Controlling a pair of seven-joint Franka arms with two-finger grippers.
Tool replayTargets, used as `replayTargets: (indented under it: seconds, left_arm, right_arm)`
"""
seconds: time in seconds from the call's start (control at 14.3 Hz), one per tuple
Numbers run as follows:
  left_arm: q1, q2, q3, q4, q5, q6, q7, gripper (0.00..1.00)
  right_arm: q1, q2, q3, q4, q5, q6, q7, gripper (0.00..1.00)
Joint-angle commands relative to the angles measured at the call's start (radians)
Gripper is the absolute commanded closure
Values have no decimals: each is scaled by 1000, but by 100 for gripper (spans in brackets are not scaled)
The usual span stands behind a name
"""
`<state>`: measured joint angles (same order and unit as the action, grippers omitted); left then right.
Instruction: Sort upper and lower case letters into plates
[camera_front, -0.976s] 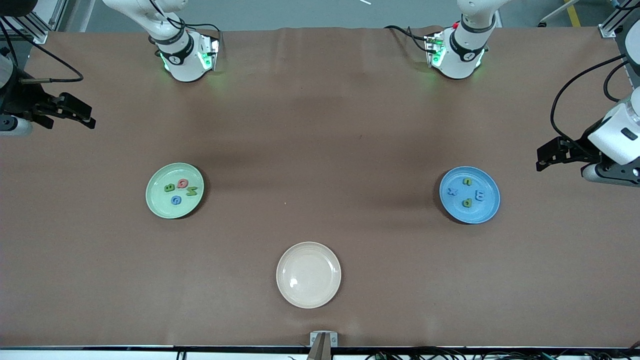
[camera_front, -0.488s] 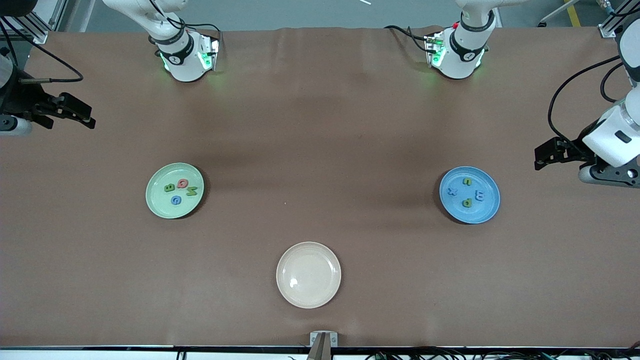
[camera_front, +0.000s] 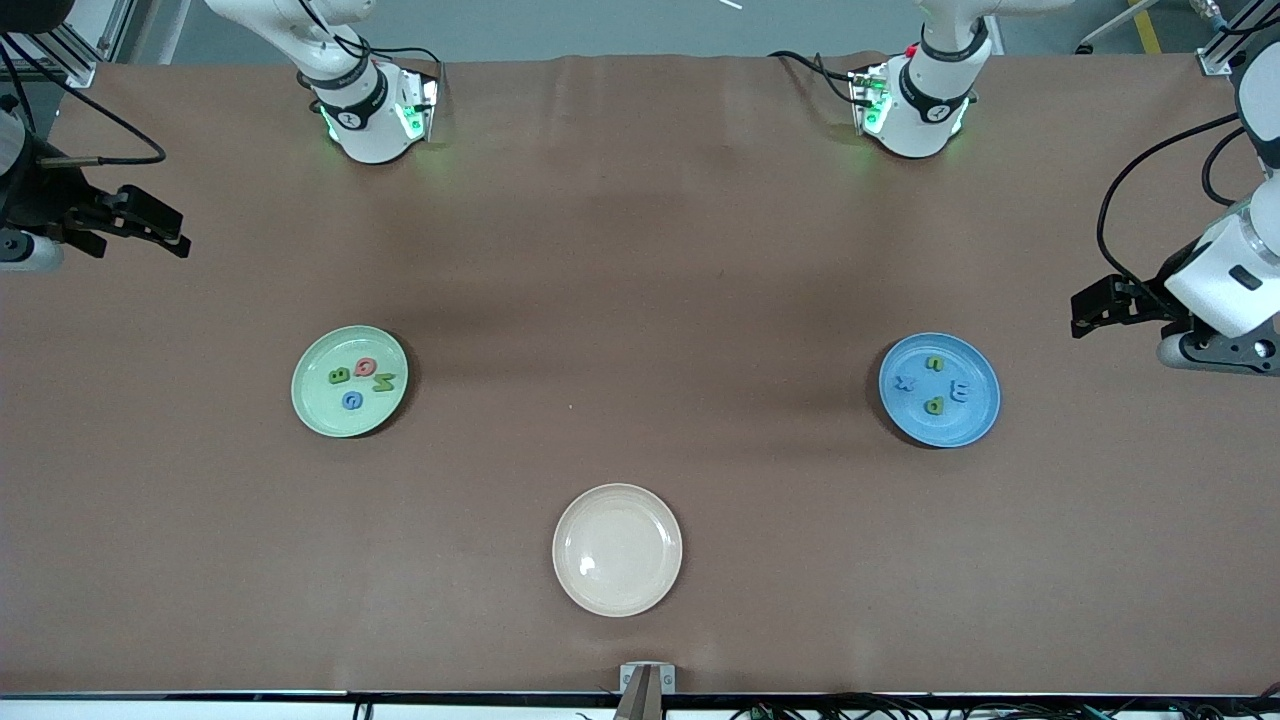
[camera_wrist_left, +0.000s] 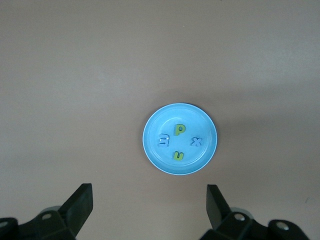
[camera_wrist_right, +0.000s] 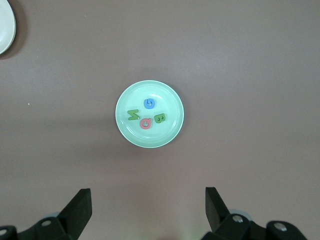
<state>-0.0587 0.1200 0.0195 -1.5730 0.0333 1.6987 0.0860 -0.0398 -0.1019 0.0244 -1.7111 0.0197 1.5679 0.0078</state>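
On the brown-covered bench (camera_front: 640, 250), the letters sit unmoved in the glossy light green plate (camera_front: 318, 412) and blue plate (camera_front: 975, 422); the left gripper (camera_front: 1080, 312), fingers apart, has edged slightly lower at frame's right edge, while the right gripper (camera_front: 170, 232), also spread, waits at upper left.

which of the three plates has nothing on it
The cream-white plate, the one nearest the front camera, is bare. The light green plate and the blue plate each hold four small letters.

Front camera sits high, facing the robot bases, taking in the whole surface (camera_front: 640, 250). Each wrist camera looks straight down from well above: left on the blue plate (camera_wrist_left: 150, 145), right on the green plate (camera_wrist_right: 123, 125), both also in the front view.
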Motion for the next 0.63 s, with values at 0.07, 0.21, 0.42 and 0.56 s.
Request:
replayTargets:
  seconds: [0.07,0.21,0.42,0.56]
  left_arm:
    - [-20,9,13,34,-9,-24,9,0]
    - [-7,1,13,33,-10,-22,6,0]
    - [10,-34,13,21,-20,-22,-20,0]
    - [10,-42,11,18,-21,-19,-93,0]
  right_arm:
    - [-15,-18,8,-10,14,-3,8,0]
    - [-15,-18,9,-10,14,-2,8,0]
    - [-15,-18,8,-10,14,-2,9,0]
    - [-15,-18,8,-10,14,-2,8,0]
